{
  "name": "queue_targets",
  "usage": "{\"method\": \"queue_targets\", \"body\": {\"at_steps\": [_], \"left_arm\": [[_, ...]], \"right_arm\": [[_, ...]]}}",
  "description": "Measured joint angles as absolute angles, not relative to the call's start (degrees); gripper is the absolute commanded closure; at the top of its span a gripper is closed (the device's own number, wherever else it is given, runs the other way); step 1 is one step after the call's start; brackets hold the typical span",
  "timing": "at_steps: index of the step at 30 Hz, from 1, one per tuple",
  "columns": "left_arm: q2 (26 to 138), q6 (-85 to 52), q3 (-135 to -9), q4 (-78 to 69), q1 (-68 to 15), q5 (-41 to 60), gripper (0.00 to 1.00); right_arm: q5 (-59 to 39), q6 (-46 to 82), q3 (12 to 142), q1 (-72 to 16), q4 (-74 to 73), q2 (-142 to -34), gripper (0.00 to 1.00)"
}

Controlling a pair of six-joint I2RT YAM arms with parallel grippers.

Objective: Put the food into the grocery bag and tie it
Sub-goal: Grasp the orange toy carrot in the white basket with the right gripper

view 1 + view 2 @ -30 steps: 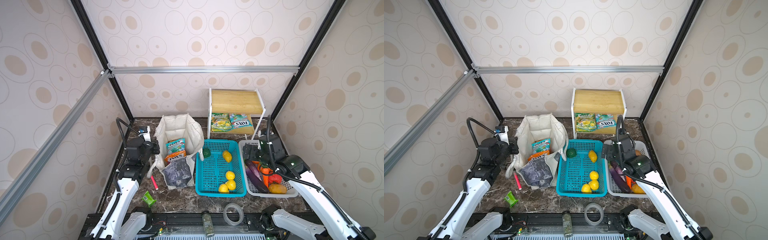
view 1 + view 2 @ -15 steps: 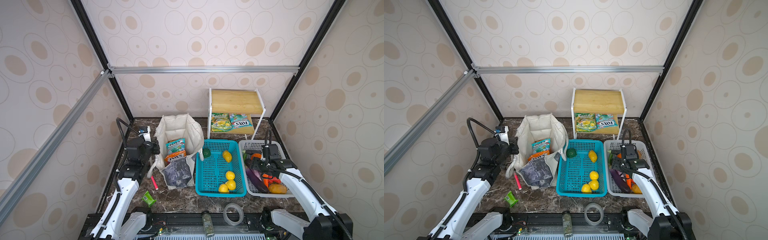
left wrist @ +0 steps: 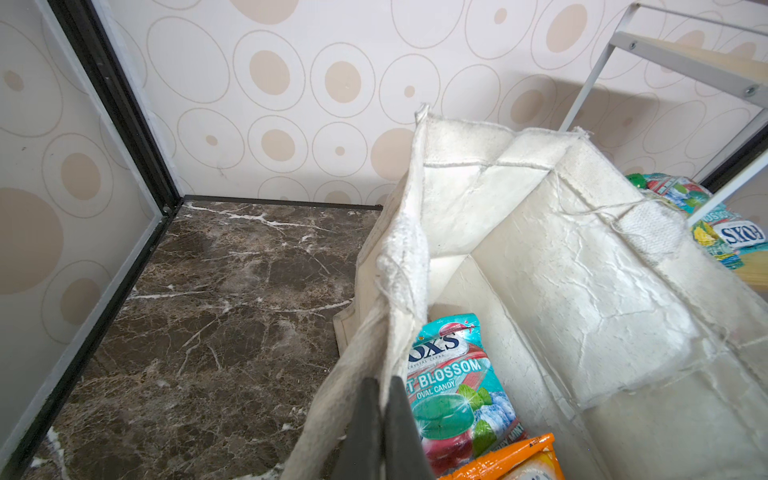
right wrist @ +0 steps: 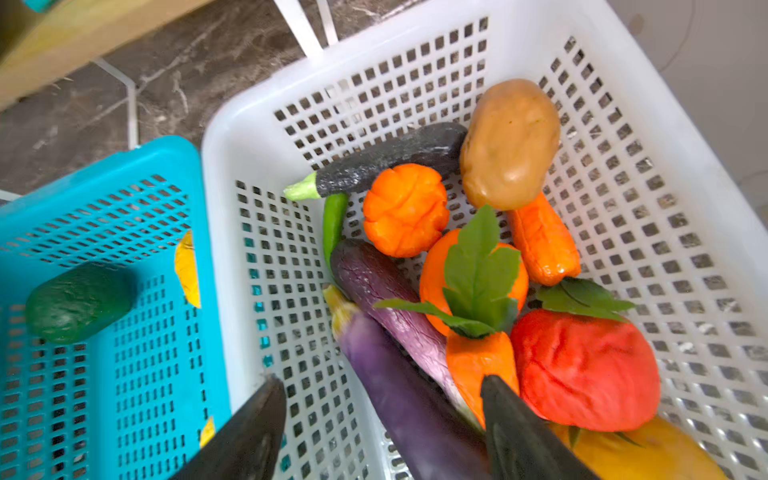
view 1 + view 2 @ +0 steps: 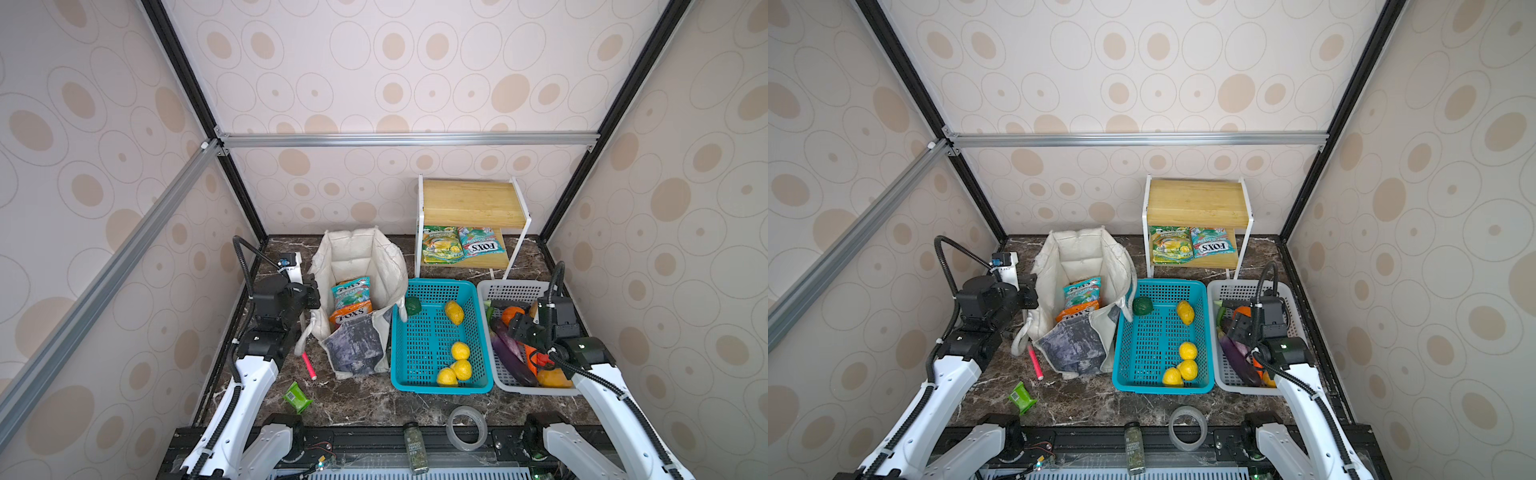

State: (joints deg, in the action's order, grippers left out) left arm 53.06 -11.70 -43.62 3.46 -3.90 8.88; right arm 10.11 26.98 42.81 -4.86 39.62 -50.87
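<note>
Purple eggplant (image 4: 386,332) lies in the white basket (image 4: 685,208) under the right tool (image 4: 382,381), jaws spread. Closing off-centre could squirt it out. At nine o'clock, past the teal basket (image 5: 434,284), the left tool (image 3: 383,382) pinches the grocery bag (image 3: 582,291) by its rim — a slip would slump the mouth.

Four FOX'S candy packets (image 5: 480,246): two on the far shelf (image 5: 469,203), two inside the one grocery bag (image 5: 357,253). One teal basket (image 5: 436,284) holds four yellow lemons (image 5: 460,350) and one dark green fruit (image 5: 412,306). One white basket (image 5: 515,284) on the right holds two purple eggplants (image 4: 382,286), one dark eggplant (image 4: 386,164), one potato (image 4: 509,141), two carrots (image 4: 542,241) and one green chili (image 4: 334,220). The near counter (image 5: 374,403) carries one tape roll (image 5: 466,428), one spice jar (image 5: 415,446) and one pink pen (image 5: 308,365).
</note>
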Motion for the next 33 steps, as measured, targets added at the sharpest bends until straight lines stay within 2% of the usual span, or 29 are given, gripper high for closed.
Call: {"method": "queue_targets", "body": {"at_steps": [10, 17, 24, 29, 33], "left_arm": [[53.06, -11.73, -43.59, 3.44, -3.90, 9.28, 1.00], [53.04, -11.73, -43.59, 3.42, -3.90, 9.54, 1.00], [53.04, -11.73, -43.57, 3.42, -3.90, 9.58, 1.00], [53.04, -11.73, -43.57, 3.42, -3.90, 9.58, 1.00], [53.04, -11.73, -43.57, 3.42, -3.90, 9.58, 1.00]], "right_arm": [[19.51, 28.34, 42.65, -4.84, 41.23, -62.02, 0.35], [22.87, 29.17, 41.06, -4.80, 38.15, -65.06, 0.49], [23.40, 28.69, 40.16, -4.80, 36.23, -64.38, 0.65], [22.83, 28.01, 40.18, -4.80, 36.07, -62.37, 0.71], [20.80, 27.73, 41.50, -4.80, 36.84, -59.13, 0.71]]}}
